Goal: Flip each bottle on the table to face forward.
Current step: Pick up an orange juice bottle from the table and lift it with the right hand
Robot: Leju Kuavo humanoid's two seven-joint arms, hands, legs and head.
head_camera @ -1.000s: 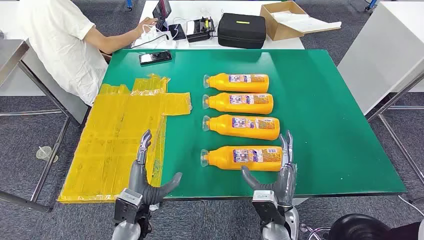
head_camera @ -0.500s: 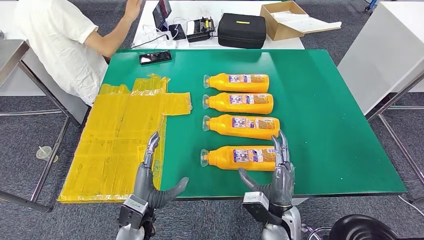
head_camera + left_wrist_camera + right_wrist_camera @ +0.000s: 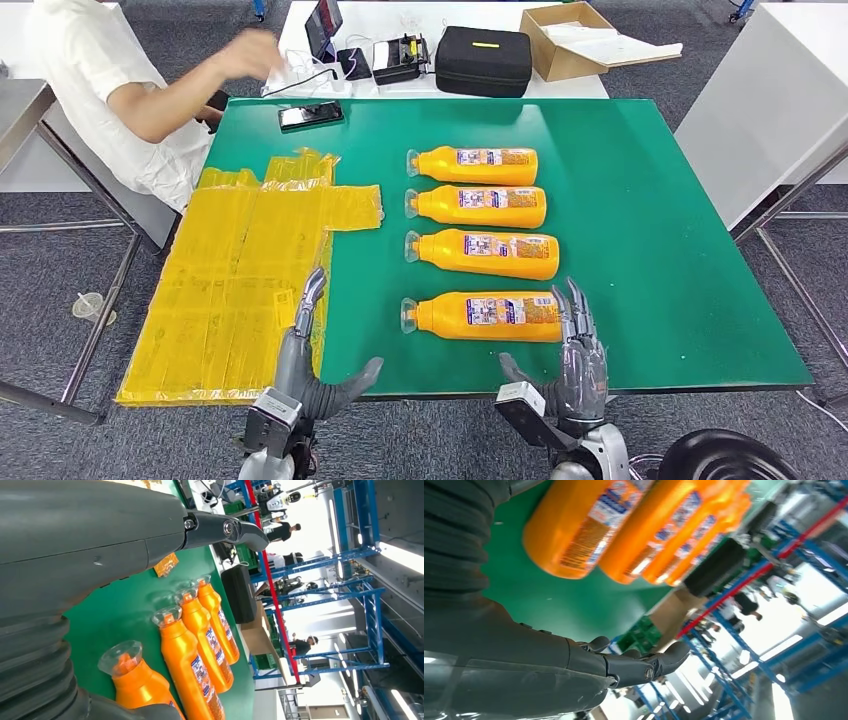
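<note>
**A:** What do you have around the bottles from the head view?

**B:** You see four orange bottles [image 3: 479, 238] lying in a column on the green desk [image 3: 660, 230], clear caps toward the robot's left, printed labels up. Left of them lies a crinkled yellow plastic sheet [image 3: 240, 270]. At the far edge sit a phone [image 3: 310, 116], a black case [image 3: 484, 61] and a cardboard box [image 3: 575, 38]; a person [image 3: 130, 90] reaches over there. Your left hand [image 3: 305, 365] hovers at the near edge, fingers spread, holding nothing. Your right hand [image 3: 575, 360] stands just beside the nearest bottle's base, fingers straight, thumb apart, empty.

**A:** And the left wrist?

**B:** You get smooth glossy bottle bodies [image 3: 192, 655] with flared clear caps, past the grey thumb.

**A:** Right wrist?

**B:** You see rounded bottle bases [image 3: 589, 525], blurred, near the open hand [image 3: 574, 665]. Nothing lies between hand and bottle.
</note>
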